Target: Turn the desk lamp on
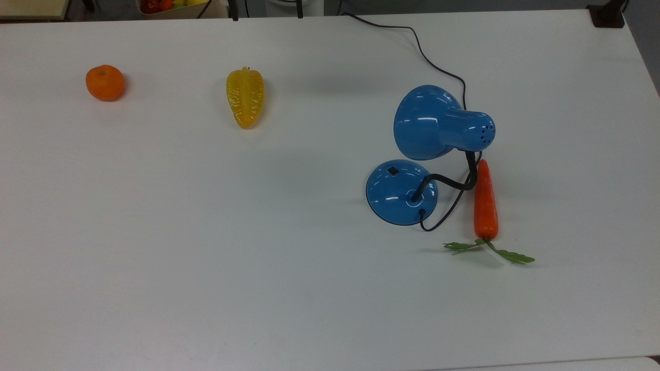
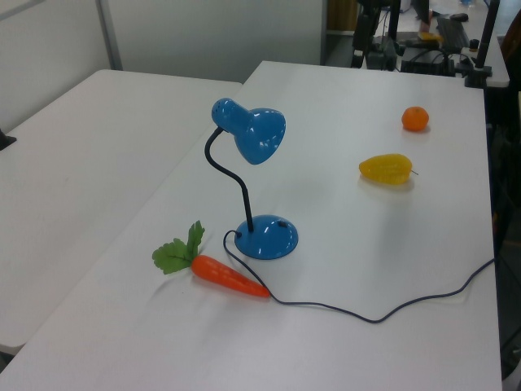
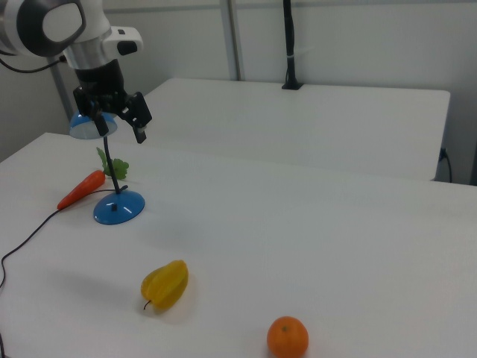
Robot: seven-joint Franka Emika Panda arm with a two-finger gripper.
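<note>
1. My tool (image 3: 119, 119) hangs high in the right view, at about 10 o'clock in that picture, its black fingers (image 3: 139, 119) pointing down in front of the lamp's shade and spread apart with nothing between them.
2. The desk lamp (image 1: 433, 154) stands on the white counter (image 1: 206, 232), toward 3 o'clock from the counter's middle in the top view.
3. Its round blue base (image 1: 399, 193) sits flat, and a small black switch (image 1: 393, 170) shows on the dome at about 11 o'clock from the base's centre in the top view.
4. The black gooseneck (image 1: 454, 183) rises from the base and curves up to the blue bell-shaped shade (image 1: 438, 123), which sits at 1 o'clock from the base in the top view.
5. The lamp's black cord (image 1: 428, 56) leaves the base and trails across the counter to its 12 o'clock edge in the top view.
6. A carrot (image 1: 485, 203) with green leaves lies just beside the base, at 3 o'clock from it in the top view; it may touch the cord, though I cannot be sure.
7. A yellow starfruit (image 1: 245, 98) and an orange (image 1: 105, 82) lie well apart from the lamp, toward 10 o'clock in the top view.
</note>
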